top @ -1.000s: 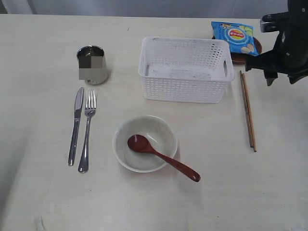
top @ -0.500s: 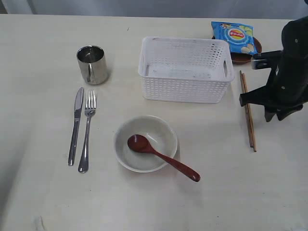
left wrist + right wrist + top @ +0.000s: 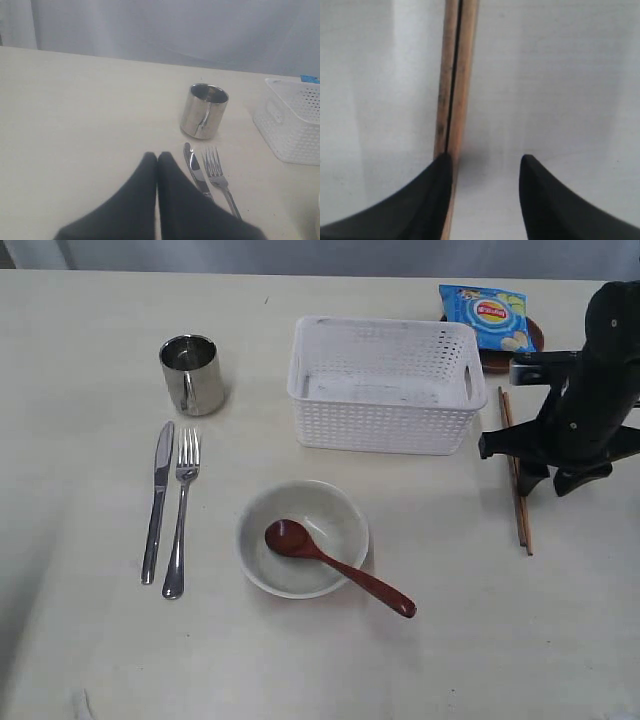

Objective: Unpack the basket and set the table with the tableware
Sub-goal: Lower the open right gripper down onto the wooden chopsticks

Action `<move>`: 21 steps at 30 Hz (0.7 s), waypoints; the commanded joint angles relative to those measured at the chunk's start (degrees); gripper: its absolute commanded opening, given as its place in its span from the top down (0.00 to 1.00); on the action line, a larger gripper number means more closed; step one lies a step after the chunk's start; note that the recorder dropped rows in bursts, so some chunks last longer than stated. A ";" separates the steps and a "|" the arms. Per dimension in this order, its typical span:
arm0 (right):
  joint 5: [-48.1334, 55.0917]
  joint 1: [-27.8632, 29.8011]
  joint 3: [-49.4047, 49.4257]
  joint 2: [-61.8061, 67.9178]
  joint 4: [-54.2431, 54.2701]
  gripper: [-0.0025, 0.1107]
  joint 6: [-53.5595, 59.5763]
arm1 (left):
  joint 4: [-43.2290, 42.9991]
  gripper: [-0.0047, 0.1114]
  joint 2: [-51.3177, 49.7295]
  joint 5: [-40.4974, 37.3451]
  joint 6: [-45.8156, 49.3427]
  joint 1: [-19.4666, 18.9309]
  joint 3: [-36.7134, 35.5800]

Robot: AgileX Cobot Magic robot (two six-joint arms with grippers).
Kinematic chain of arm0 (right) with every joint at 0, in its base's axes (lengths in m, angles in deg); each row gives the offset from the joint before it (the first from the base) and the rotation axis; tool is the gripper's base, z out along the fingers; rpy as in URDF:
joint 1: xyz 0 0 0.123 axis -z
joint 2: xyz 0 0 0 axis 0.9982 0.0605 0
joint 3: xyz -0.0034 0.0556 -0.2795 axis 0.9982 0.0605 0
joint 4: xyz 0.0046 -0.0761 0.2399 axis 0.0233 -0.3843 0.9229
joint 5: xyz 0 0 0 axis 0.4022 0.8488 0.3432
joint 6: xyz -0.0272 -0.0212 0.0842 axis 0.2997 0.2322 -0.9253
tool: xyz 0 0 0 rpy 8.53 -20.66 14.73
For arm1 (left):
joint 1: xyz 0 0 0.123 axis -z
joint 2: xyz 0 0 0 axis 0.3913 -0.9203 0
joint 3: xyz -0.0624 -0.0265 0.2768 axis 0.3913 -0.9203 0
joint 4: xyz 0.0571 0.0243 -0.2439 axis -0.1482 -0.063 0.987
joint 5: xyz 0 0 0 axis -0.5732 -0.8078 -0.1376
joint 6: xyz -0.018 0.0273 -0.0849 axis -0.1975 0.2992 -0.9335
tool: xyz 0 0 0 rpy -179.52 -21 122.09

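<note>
Right wrist view: chopsticks [image 3: 454,75] seemingly against one finger [image 3: 427,187] of right gripper [image 3: 485,157]

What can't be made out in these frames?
- Exterior view: plate mostly hidden under chip bag.
- Exterior view: right arm covers the middle of the chopsticks.
- Right wrist view: one of the right gripper's fingers overlaps the chopsticks; contact unclear.
- Left wrist view: basket cut off by the frame edge.

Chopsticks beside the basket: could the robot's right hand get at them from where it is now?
Probably yes. The right hand hangs open right above the chopsticks, with nothing between, and the basket stands apart. One finger overlaps the pair, so a small sideways shift looks needed.
</note>
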 commanded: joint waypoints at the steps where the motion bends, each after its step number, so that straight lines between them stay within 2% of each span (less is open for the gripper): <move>1: -0.68 0.09 0.12 0.01 0.90 0.61 0.72 | 0.18 0.96 0.21 0.65 0.03 -0.06 -0.16; 13: -2.40 0.09 0.12 0.12 -4.79 0.61 -2.03 | 0.18 0.96 0.21 0.65 0.03 -0.06 -0.16; 21: -2.40 0.09 0.12 0.12 -2.60 0.61 -2.15 | 0.18 0.96 0.21 0.65 0.03 -0.06 -0.16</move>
